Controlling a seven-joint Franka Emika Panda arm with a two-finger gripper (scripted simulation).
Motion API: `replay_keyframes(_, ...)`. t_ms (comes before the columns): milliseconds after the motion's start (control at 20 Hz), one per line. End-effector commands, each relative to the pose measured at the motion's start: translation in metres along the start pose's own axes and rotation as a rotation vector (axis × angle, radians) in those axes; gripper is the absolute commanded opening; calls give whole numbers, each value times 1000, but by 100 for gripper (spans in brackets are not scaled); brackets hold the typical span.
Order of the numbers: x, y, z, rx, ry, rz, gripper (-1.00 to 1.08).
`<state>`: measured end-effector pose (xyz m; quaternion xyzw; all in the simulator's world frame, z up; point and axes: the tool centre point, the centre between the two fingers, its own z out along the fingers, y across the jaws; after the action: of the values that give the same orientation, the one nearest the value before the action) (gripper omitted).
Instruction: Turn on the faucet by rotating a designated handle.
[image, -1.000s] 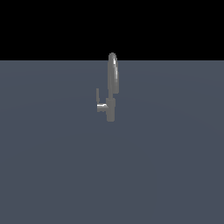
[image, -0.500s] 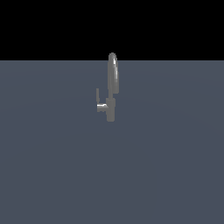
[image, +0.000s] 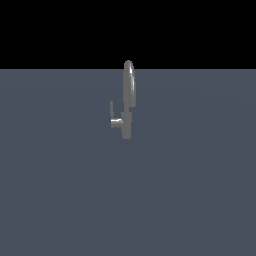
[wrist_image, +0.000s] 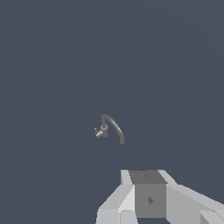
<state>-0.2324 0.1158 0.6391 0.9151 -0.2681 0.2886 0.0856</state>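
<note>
In the exterior view the faucet (image: 127, 111) stands alone on a flat, matte slate-grey floor (image: 60, 200), about mid-scene and toward the far side, well away from anything else. Its body is a short upright cylinder and its spout a tall, narrow arch, both smooth brushed grey metal. The handle (image: 112, 112) is a thin flat lever rising from a short horizontal stub on the exterior view's left of the body. My arm and hand do not appear here.

In the wrist view the faucet (wrist_image: 109, 128) is small and well apart from me, seen from above so the spout reads as a curved hook, with the handle (wrist_image: 98, 132) a tiny nub beside the body. Only the pale, blocky housing of my gripper (wrist_image: 146, 199) shows at the frame's edge; the fingertips are out of frame, so I cannot tell how wide they stand.

I judge the lever rigid, slick and light to swing about its stub, while the fixed body will not budge. I would push or pinch its flat blade near the free tip, clear of the spout.
</note>
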Motion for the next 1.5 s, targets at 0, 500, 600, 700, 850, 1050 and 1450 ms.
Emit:
replay_keyframes(0,-1,-19,-2,-16,43,46,-100)
replay_keyframes(500,-5,-99,25,-94,181,199,-100)
replay_keyframes(600,-5,-115,37,-112,202,226,-100)
replay_keyframes(700,-5,-130,53,-130,221,252,-100)
replay_keyframes(850,-5,-152,80,-158,245,291,-100)
replay_keyframes(1050,-4,-176,126,-198,269,341,-100)
replay_keyframes(1450,-1,-205,241,-289,286,444,-100)
